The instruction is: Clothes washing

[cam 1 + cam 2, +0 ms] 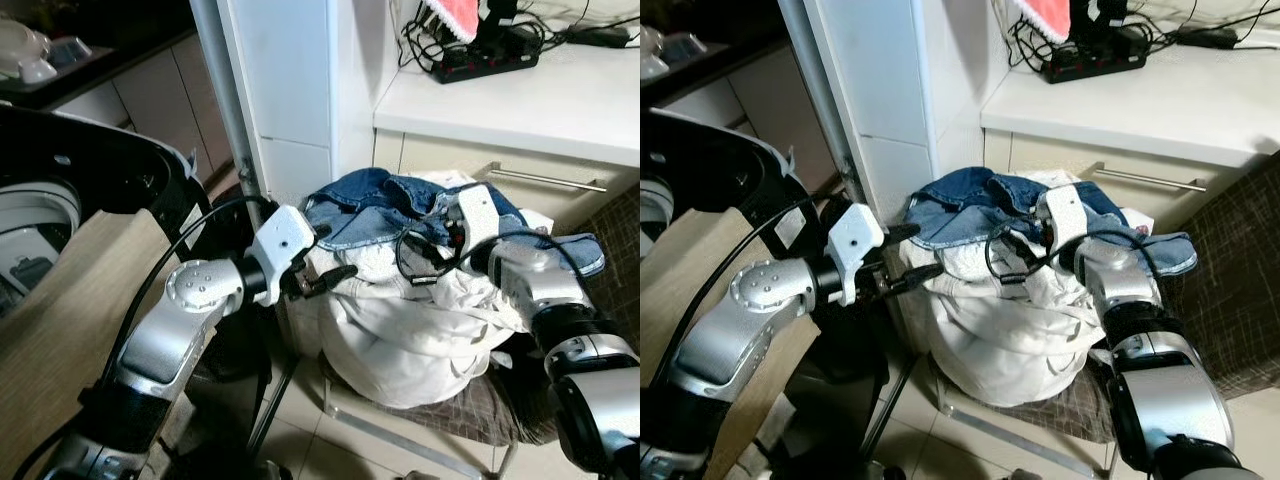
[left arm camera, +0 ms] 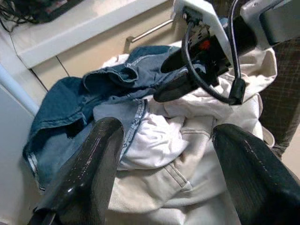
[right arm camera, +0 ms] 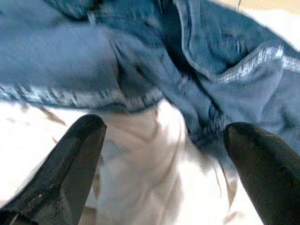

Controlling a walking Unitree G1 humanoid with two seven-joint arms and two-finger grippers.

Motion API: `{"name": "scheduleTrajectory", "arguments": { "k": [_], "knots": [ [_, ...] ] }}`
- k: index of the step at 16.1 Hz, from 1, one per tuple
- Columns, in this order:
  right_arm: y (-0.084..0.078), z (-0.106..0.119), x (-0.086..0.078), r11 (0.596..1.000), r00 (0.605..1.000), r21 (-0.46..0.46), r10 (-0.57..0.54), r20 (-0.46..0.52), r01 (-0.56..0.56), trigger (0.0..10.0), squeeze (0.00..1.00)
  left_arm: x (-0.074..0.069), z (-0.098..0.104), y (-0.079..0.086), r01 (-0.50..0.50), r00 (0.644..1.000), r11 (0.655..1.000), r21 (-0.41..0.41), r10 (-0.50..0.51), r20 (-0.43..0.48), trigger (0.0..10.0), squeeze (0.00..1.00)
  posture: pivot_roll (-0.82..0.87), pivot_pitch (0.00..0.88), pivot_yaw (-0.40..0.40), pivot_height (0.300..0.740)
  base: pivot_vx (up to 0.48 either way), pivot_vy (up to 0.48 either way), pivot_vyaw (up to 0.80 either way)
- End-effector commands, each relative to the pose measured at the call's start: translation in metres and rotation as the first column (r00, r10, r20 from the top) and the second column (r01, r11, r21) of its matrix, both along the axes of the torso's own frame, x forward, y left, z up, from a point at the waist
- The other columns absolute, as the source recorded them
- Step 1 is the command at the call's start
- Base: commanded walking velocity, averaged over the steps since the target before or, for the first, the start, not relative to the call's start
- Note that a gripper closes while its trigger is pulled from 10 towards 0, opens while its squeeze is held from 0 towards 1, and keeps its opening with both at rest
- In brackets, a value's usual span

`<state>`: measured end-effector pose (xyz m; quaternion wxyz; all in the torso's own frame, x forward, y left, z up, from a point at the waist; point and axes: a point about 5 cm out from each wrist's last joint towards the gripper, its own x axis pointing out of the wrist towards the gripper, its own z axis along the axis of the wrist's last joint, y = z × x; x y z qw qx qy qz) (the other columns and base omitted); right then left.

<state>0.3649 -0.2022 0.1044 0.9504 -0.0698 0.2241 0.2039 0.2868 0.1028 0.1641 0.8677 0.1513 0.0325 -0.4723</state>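
Both grippers hover at a heap of laundry with their fingers spread wide and nothing between them. Left gripper [image 1: 335, 262] reaches in from the robot's left at the side of the pile, its two black fingers [image 2: 89, 173] parted and pointing across the white trousers [image 2: 173, 178]; the fingertips sit just beside the cloth, not closed on it. Right gripper [image 3: 164, 154] comes down on the top of the pile from the robot's right, fingers [image 3: 70, 164] well apart, poised over the seam where the blue denim garment [image 3: 140, 51] lies on the pale cloth below; whether its tips touch the fabric cannot be told.

Denim drapes over the top and back of the heap [image 1: 370, 205], and the bulky white clothing [image 1: 400, 330] bulges beneath it. This pile rests on a chair seat with a dark checked cushion [image 1: 470, 410]. Behind it stands a cream cabinet with a metal drawer handle [image 1: 545, 178], and on the counter above lies a black power strip [image 1: 485, 60] with tangled cables. At the robot's left, a dark-rimmed washing machine opening [image 1: 90, 160] is near.
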Motion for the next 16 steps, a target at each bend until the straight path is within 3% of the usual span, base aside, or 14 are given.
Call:
{"name": "scheduleTrajectory", "arguments": {
  "k": [1,2,9,11,16],
  "knots": [
    [0.003,-0.001,0.002,1.0,1.0,-0.024,-0.002,-0.011,0.001,10.0,0.49,-0.007,0.001,0.003,0.011,1.0,1.0,0.006,-0.011,-0.015,10.0,0.0,-0.03,0.104,0.087,0.74,0.0,0.0,0.0],
    [0.003,-0.006,0.001,0.999,1.0,-0.042,-0.006,-0.031,0.005,10.0,0.0,-0.011,0.001,0.002,0.028,0.999,1.0,0.003,-0.028,-0.023,10.0,0.0,-0.03,0.108,0.085,0.74,0.0,0.0,0.0],
    [0.009,-0.017,-0.003,0.999,0.999,-0.052,0.005,-0.035,-0.007,10.0,0.0,-0.022,0.004,0.002,0.041,0.999,0.999,0.003,-0.041,-0.031,10.0,0.0,0.0,0.137,0.081,0.74,0.0,0.0,0.0],
    [0.013,-0.023,-0.005,0.999,0.998,-0.043,0.007,-0.06,-0.009,0.0,0.0,-0.025,0.004,0.001,0.061,0.997,0.998,0.008,-0.061,-0.042,10.0,0.0,0.0,0.133,0.078,0.74,0.0,0.0,0.0],
    [0.009,-0.028,-0.008,0.998,0.994,-0.027,-0.056,-0.09,0.054,0.0,0.0,-0.029,0.004,-0.005,0.115,0.992,0.993,0.001,-0.115,-0.059,10.0,0.0,-0.01,0.111,0.072,0.74,0.0,0.0,0.0]
  ]
}}
